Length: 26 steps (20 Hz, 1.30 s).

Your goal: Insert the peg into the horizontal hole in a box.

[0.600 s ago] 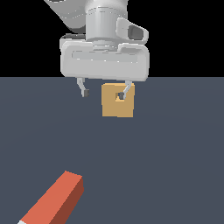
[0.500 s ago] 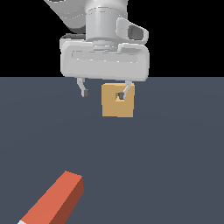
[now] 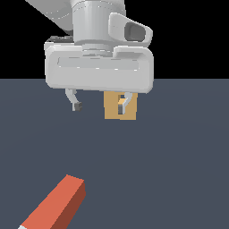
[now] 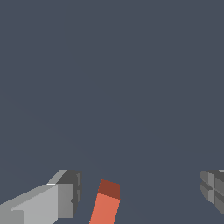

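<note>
The red-orange peg (image 3: 53, 205) lies on the dark floor at the near left of the exterior view, its white end just showing at the bottom edge. The tan box (image 3: 112, 111) stands farther back, partly covered by my hand; its hole is partly hidden behind my right finger. My gripper (image 3: 99, 106) hangs open and empty in the air, well above and behind the peg. In the wrist view the peg's red end (image 4: 106, 203) shows between my two fingertips (image 4: 65, 197), far below them.
The dark grey floor (image 3: 179, 170) spreads all around. The large white hand body (image 3: 99, 70) covers the box's top in the exterior view.
The gripper has moved slightly toward the exterior view's left and a little nearer to the camera. The peg and the box have not moved.
</note>
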Motion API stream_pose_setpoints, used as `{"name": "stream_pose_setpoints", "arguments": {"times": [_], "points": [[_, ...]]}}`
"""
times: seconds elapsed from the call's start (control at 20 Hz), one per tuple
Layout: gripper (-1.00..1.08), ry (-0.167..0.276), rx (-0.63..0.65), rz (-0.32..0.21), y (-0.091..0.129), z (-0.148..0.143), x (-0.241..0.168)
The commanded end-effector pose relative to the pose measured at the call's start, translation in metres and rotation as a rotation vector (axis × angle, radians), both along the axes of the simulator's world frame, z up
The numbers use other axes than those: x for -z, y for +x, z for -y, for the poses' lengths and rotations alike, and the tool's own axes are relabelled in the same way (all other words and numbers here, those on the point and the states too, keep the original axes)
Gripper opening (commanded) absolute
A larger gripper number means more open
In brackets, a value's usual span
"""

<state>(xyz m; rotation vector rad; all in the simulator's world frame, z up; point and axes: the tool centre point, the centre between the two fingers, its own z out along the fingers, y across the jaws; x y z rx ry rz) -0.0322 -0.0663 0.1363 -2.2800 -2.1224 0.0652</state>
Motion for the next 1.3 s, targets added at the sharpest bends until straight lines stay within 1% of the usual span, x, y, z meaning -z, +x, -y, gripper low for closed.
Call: {"name": "stream_pose_setpoints", "arguments": {"times": [0.0, 0.35, 0.45, 0.6, 0.85, 1.25], "points": [[1.0, -0.001, 0.039, 0.006, -0.009, 0.03, 0.009], [1.0, -0.002, 0.168, 0.031, -0.045, 0.13, 0.042], [1.0, -0.002, 0.197, 0.037, -0.055, 0.152, 0.05], [1.0, -0.001, 0.231, 0.043, -0.066, 0.176, 0.059], [1.0, 0.001, 0.259, 0.049, -0.076, 0.198, 0.067], [1.0, 0.001, 0.263, 0.048, -0.077, 0.2, 0.073]]}}
